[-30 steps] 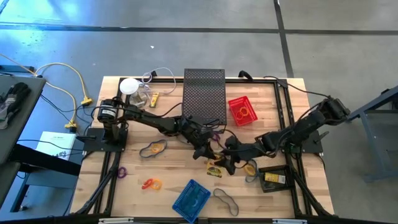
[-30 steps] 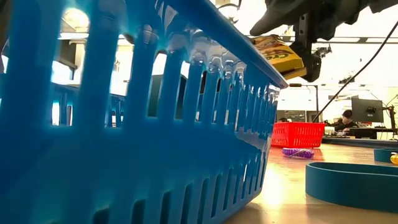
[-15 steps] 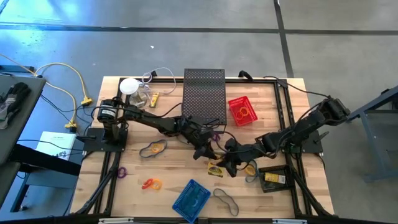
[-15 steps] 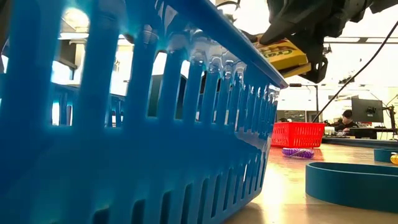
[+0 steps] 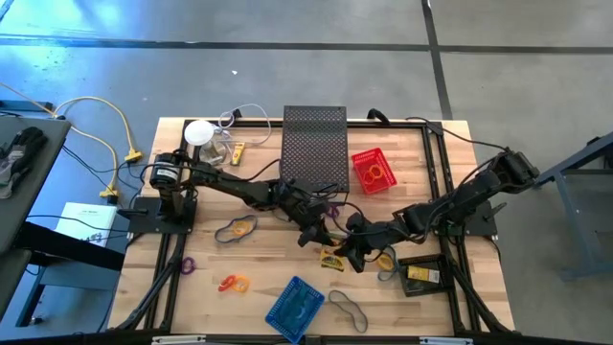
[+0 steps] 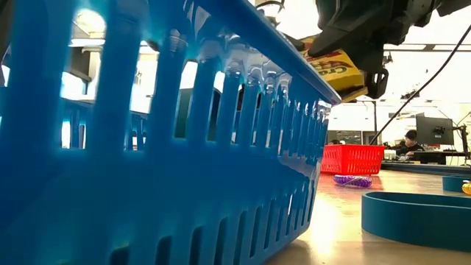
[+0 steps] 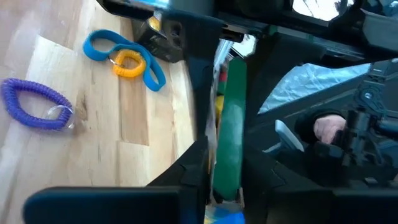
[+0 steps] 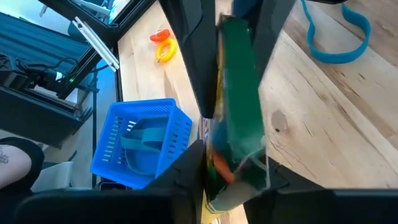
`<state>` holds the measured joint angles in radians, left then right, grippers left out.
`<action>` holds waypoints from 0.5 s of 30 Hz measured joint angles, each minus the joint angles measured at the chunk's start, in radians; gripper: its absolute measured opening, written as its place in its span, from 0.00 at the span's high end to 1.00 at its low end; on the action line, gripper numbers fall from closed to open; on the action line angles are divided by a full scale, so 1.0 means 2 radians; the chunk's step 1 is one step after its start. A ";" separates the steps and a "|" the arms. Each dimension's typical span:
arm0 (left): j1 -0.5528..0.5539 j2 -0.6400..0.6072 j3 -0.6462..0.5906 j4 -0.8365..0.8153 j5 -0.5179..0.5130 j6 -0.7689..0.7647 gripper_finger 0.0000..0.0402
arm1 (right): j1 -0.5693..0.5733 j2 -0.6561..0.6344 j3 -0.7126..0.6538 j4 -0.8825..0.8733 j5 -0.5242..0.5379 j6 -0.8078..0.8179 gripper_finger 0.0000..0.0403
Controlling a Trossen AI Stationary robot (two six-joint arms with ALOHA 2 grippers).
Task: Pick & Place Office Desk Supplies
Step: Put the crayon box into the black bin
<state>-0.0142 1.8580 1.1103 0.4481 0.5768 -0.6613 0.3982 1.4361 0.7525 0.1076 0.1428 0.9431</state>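
While both arms meet just below the middle of the table, the yellow-and-green packet [image 5: 332, 257] hangs between them above the wood, a little toward five o'clock from the table's centre. In the low view the packet [image 6: 335, 65] is tilted, its long axis sloping down toward the right, with its printed yellow face showing. In both wrist views its green edge runs lengthwise between the dark fingers, along the line each gripper points.

Reaching in from ten o'clock, the left gripper [image 5: 312, 233] has its fingers nearly closed on the packet [image 7: 227, 124], as the left wrist view shows. Coming from three o'clock, the right gripper [image 5: 355, 251] is likewise narrowed onto the same packet [image 8: 239, 106], so both hold it at once.

At six o'clock stands the blue basket [image 5: 294, 307], holding a blue loop, seen in the right wrist view. Toward one o'clock the red basket [image 5: 373, 170] carries an orange band. At twelve o'clock stands the black mesh box [image 5: 315, 146]; I cannot tell what it holds.

Loose on the wood lie a purple coil [image 7: 36, 104] and a blue band with a yellow coil [image 7: 124, 57], both near the grippers.
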 joint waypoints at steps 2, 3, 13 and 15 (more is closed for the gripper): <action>-0.003 0.000 0.000 0.001 -0.007 0.002 0.81 | -0.001 0.000 0.000 0.000 -0.007 0.000 0.86; -0.004 0.000 0.000 0.001 -0.013 0.003 0.80 | -0.002 0.000 0.000 0.000 -0.010 0.000 0.87; -0.016 0.000 0.000 0.004 -0.055 0.031 0.66 | -0.005 0.000 0.000 0.001 -0.029 0.002 0.95; -0.016 0.000 0.000 0.006 -0.055 0.031 0.66 | -0.004 0.000 0.000 0.002 -0.036 0.013 0.95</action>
<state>-0.0455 1.8580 1.1103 0.4611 0.4664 -0.5983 0.3893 1.4364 0.7525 0.1108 0.0701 0.9691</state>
